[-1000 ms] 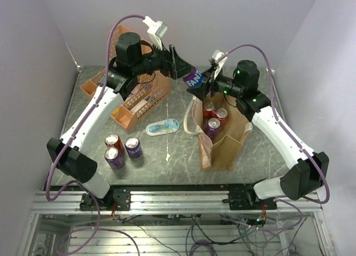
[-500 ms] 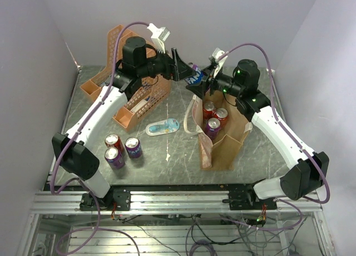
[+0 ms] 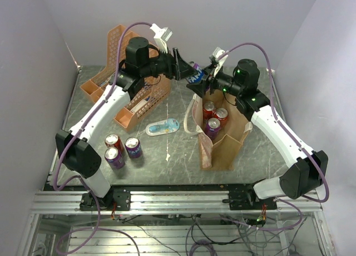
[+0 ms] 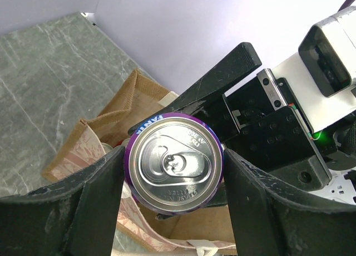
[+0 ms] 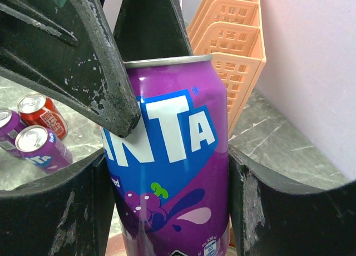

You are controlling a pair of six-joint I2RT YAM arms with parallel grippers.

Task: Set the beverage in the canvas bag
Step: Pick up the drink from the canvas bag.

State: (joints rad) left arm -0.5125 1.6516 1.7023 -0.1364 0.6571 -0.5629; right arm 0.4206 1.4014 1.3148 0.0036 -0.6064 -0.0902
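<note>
The left claw (image 4: 172,172) straddles the top end of the can (image 3: 194,77). Whether it presses the can or only flanks it, I cannot tell. The right claw (image 5: 167,170) grips that can round its body, in mid-air between both claws. The bag (image 3: 220,150) stands below the right claw. If the right claw releases before the left one bites, the can may fall outside the bag onto the table (image 3: 150,156).
</note>
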